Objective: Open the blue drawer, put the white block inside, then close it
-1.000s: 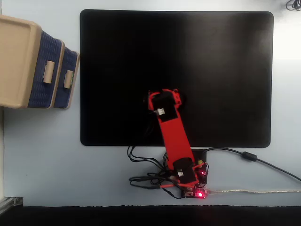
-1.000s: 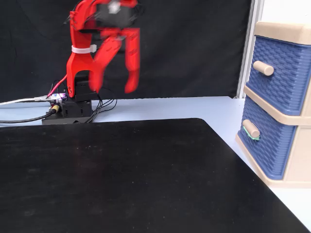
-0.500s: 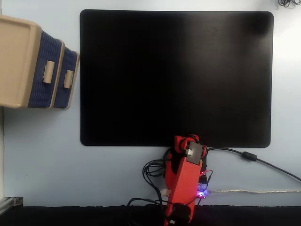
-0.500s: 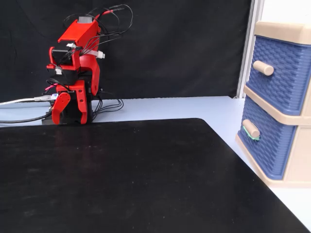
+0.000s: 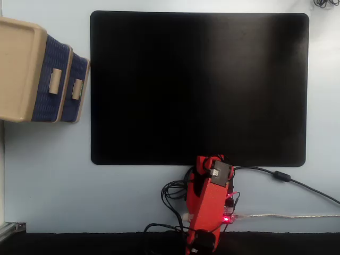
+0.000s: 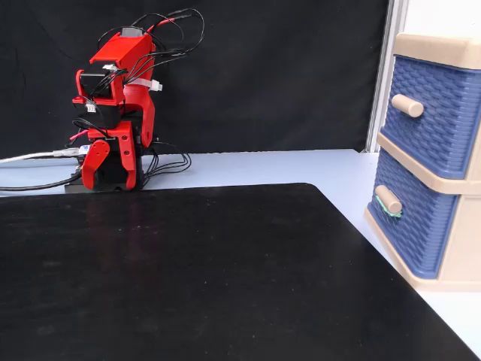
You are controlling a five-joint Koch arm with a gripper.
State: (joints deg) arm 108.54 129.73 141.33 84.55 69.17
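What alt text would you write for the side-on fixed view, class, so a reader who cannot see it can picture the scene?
A red robot arm sits folded at the far left of a light blue table, behind a large black mat. At the right stands a beige cabinet with two closed blue woven drawers, an upper drawer and a lower drawer. No white block is visible.

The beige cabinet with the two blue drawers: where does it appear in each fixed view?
In a fixed view from above: the beige cabinet is at the left edge, upper part.
In a fixed view from table level: it is at the right edge.
Shared landmark: the black mat beside it, with the red arm folded beyond.
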